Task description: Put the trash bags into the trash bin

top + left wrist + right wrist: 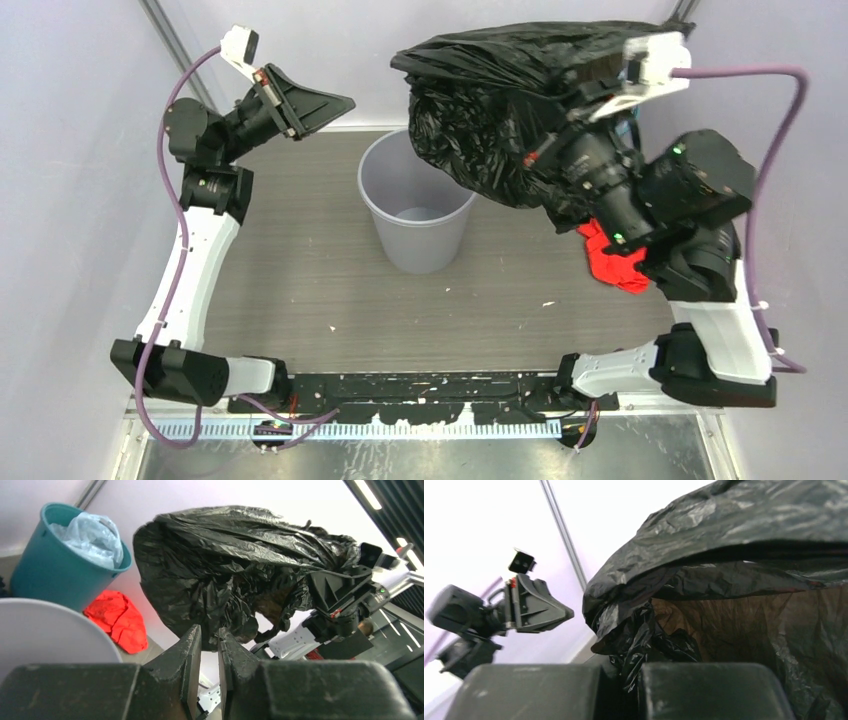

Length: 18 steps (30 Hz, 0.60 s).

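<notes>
The black trash bag (pixel 480 110) hangs in the air at the back, bunched and crinkled, above and just right of the light grey trash bin (pixel 420 245). My right gripper (pixel 565 115) is shut on a fold of the bag (pixel 734 545), which is pinched between its jaws (pixel 626 672). The bin stands upright in the middle of the table, with nothing in it. My left gripper (pixel 335 103) is raised at the back left, apart from the bag (pixel 225 565). Its jaws (pixel 210 632) stand a narrow gap apart with nothing between them. The bin's rim (pixel 45 630) shows low in the left wrist view.
A teal-green bin (pixel 55 580) holding a pale blue plastic bag (pixel 92 535) stands by the back wall. A red cloth bundle (pixel 615 260) lies on the table at the right, beneath my right arm. Walls close in at the back and both sides.
</notes>
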{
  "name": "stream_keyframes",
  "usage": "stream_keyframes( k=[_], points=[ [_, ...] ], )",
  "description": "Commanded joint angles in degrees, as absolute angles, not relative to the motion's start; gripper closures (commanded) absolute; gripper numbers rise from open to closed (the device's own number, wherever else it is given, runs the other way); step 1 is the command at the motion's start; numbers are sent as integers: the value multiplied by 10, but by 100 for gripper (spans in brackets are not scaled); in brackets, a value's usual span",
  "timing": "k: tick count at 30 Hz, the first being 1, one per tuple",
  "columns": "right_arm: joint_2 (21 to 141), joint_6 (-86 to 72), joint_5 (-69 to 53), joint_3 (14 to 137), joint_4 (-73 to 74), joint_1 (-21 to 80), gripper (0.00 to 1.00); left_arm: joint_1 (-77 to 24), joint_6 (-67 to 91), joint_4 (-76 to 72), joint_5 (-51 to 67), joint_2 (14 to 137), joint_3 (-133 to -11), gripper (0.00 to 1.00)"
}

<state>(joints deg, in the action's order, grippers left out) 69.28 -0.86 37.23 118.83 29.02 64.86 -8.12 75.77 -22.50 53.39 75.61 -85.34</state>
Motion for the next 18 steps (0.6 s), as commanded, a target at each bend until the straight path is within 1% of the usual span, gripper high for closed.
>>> stream_keyframes(
  k=[1,5,8,15,18],
  points=[
    [750,96,374,1245,329,648,99,-78,649,-102,538,723,-877,80],
    [789,149,390,1257,340,643,99,-77,605,-46,537,710,-874,80],
    [813,172,378,1270,372,627,99,-76,577,-10,536,705,-877,80],
    [850,134,260,1266,439,547,99,-72,547,32,533,700,-875,80],
    [866,125,234,1252,456,523,99,-72,547,32,532,700,-871,80]
  ],
)
